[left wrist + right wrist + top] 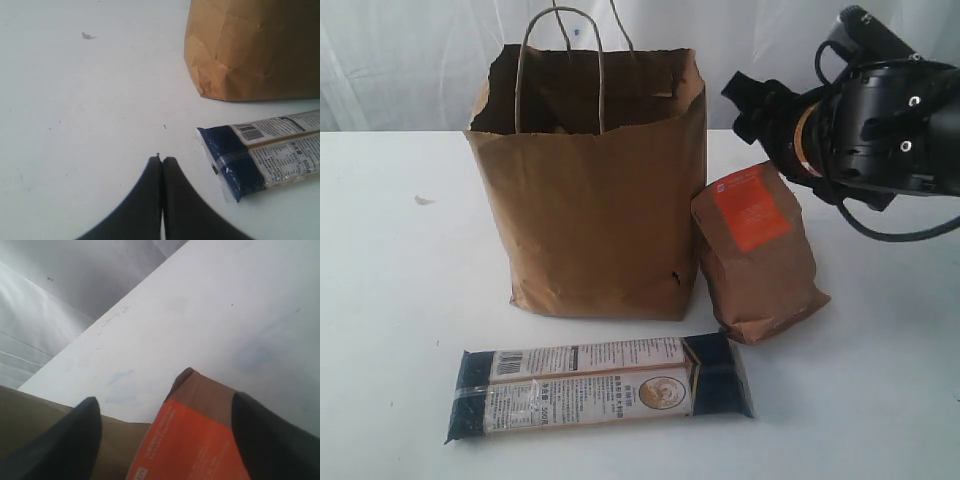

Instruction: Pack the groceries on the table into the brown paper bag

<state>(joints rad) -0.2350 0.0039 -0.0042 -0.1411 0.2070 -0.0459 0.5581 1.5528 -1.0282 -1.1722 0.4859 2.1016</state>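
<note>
On the table [880, 400], the brown paper bag [595, 200] stood upright near the middle, mouth open and handles up. Its interior was mostly hidden from the exterior view, so the contents could not be confirmed. No jars, cans or carton were seen anywhere on the tabletop. Two groceries lay outside the bag. The orange-labelled pouch [757, 252] stood tilted just beside the bag's right wall; contact could not be resolved. The noodle pack [605, 388] lay flat in front of the bag, clear of it. A small pale scrap [423, 200] sat well off to the left, too small to identify. The right gripper [166, 401] hovered above the pouch top with its jaws apart, both fingers still clear of the folded edge and not closed on it. The left gripper [161, 162] hung low over bare table near the dark end of the noodle pack, jaws pressed together and holding nothing. Judged progress: late in the task, with at least the pouch and noodle pack to be packed; the pouch was not yet in hand.
</note>
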